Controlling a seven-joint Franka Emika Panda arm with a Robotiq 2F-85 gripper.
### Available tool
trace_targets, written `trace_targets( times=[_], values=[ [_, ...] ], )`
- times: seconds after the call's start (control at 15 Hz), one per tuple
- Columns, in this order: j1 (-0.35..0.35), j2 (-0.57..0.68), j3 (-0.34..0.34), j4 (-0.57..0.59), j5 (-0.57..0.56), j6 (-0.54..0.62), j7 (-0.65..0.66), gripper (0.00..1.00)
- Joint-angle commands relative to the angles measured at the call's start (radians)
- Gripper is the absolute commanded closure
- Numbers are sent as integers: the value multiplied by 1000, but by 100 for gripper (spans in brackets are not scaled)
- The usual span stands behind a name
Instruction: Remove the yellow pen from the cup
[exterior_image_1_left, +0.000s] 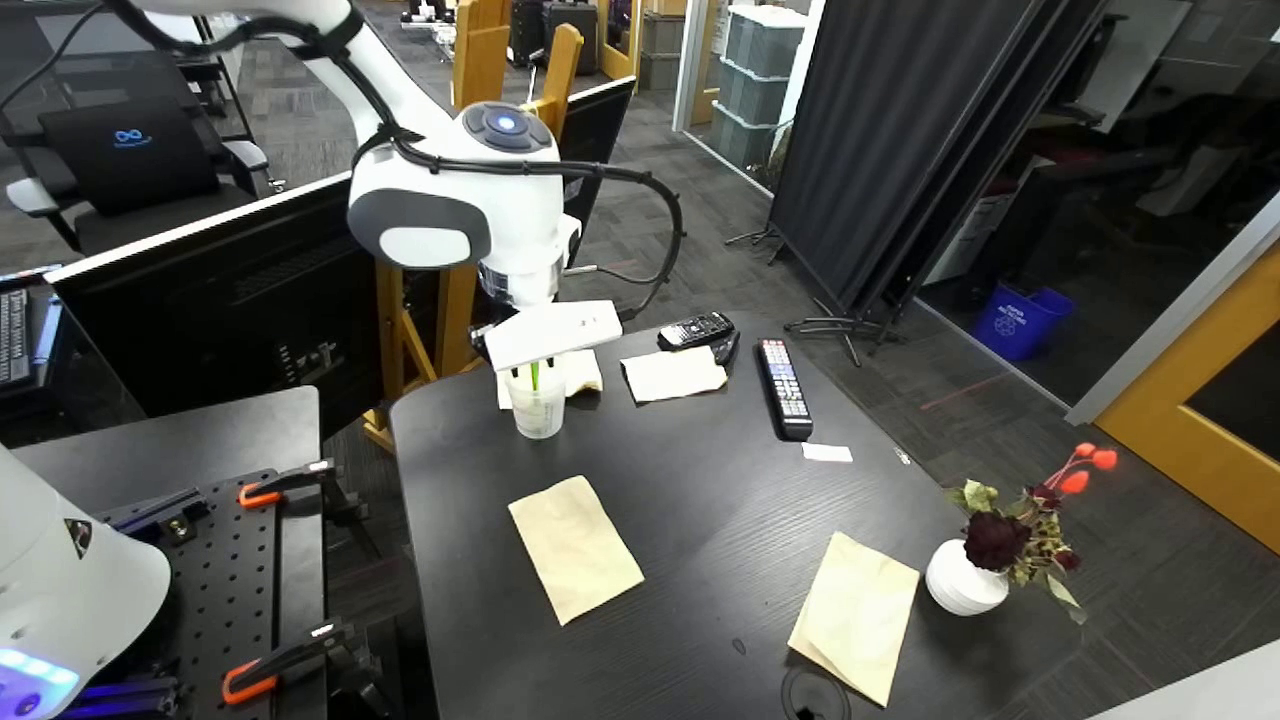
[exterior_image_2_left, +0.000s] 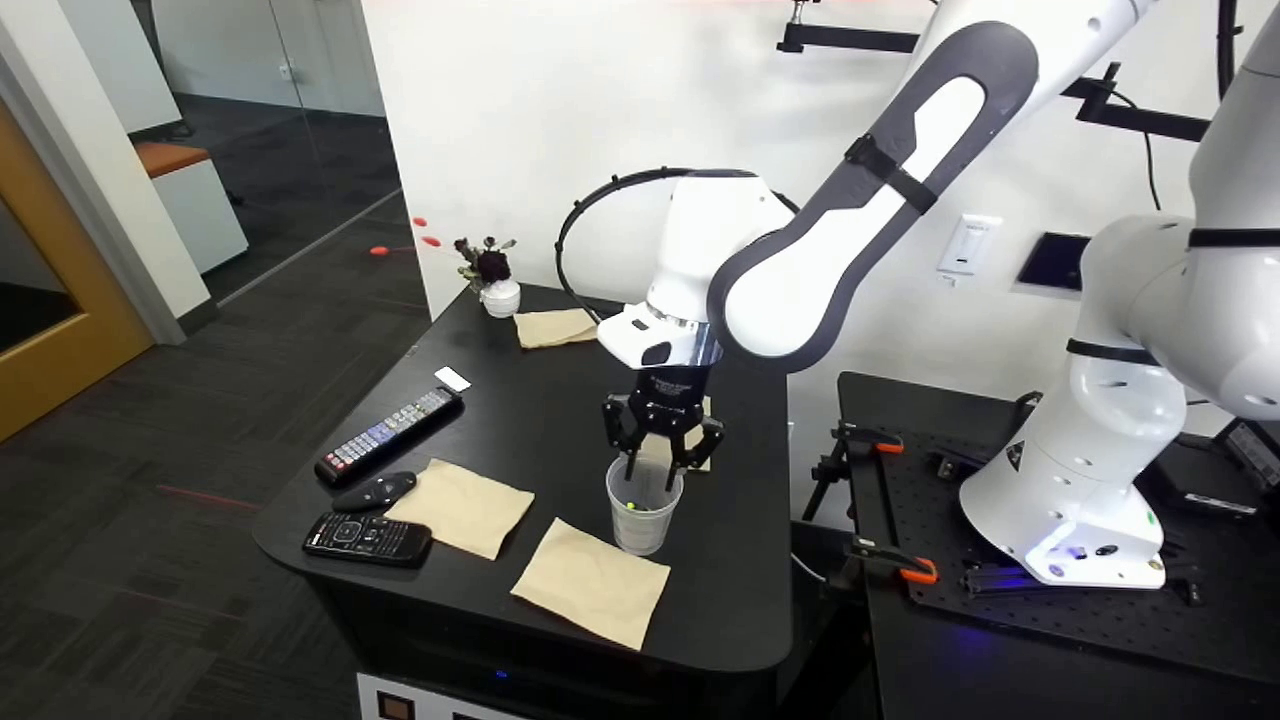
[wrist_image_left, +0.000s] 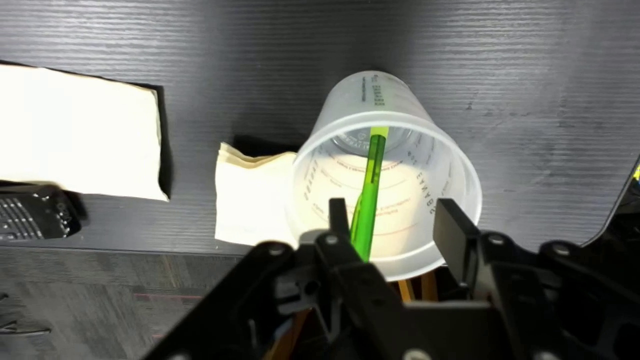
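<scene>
The cup is a translucent whitish cup standing on the dark table, seen in both exterior views and, from above, in the wrist view. A slender pen stands tilted inside it, bright green with a yellow-green tip at the cup bottom. Its green part shows in an exterior view; only a yellow-green spot shows in an exterior view. My gripper is open over the cup mouth, its fingertips at the rim. The pen lies between the fingers, near the left finger in the wrist view; its upper end is hidden.
Tan paper sheets lie beside the cup and farther over the table. Remotes lie near the table edge. A white vase with red flowers stands at the far end. A monitor stands behind the table.
</scene>
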Motion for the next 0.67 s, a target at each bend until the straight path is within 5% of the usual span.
trace_targets(
  times=[0.0, 0.6],
  values=[
    [-42, 48, 46, 36, 37, 34, -21, 53],
    [-109, 121, 114, 82, 53, 43, -27, 59]
  ],
)
